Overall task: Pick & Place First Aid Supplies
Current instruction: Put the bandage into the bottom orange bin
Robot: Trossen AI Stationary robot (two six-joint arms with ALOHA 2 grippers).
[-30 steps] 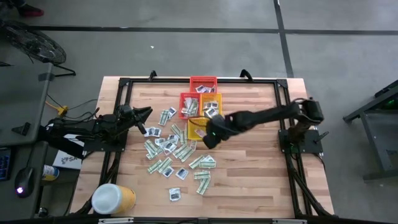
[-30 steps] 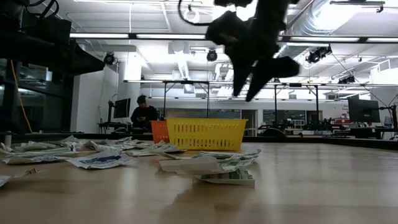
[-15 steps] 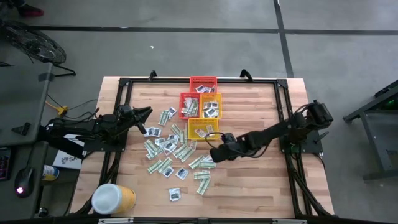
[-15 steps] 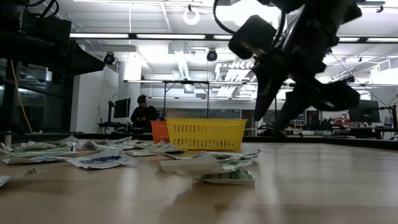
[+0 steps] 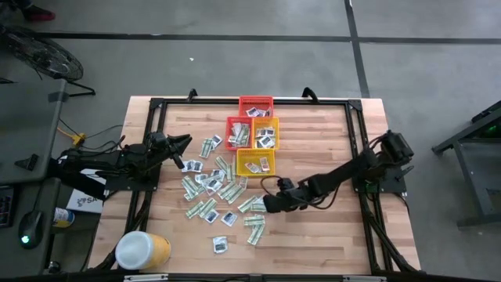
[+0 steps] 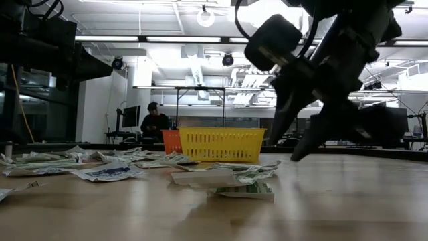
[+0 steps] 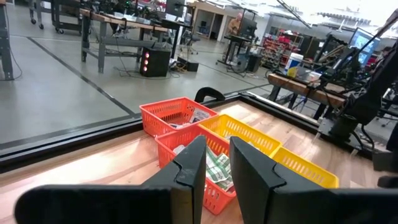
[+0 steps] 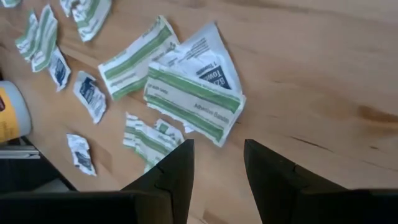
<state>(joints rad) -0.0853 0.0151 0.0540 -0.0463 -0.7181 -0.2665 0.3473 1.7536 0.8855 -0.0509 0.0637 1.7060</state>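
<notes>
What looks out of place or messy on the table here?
Packets lie strewn loose over the wood left of the baskets, overlapping and askew; only a few are inside. A yellow tub stands upright at the near left corner. Nothing looks torn or spilled. The right gripper hovers with open jaws beside the pile.

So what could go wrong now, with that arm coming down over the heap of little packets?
The right hand hangs open over green-and-white strips lying overlapped on a white square packet, so it could pinch two at once or just slide them apart. The packets lie flat on the table, leaving little edge to catch. The yellow basket already holds a packet; a loosely held strip might fall short of it.
</notes>
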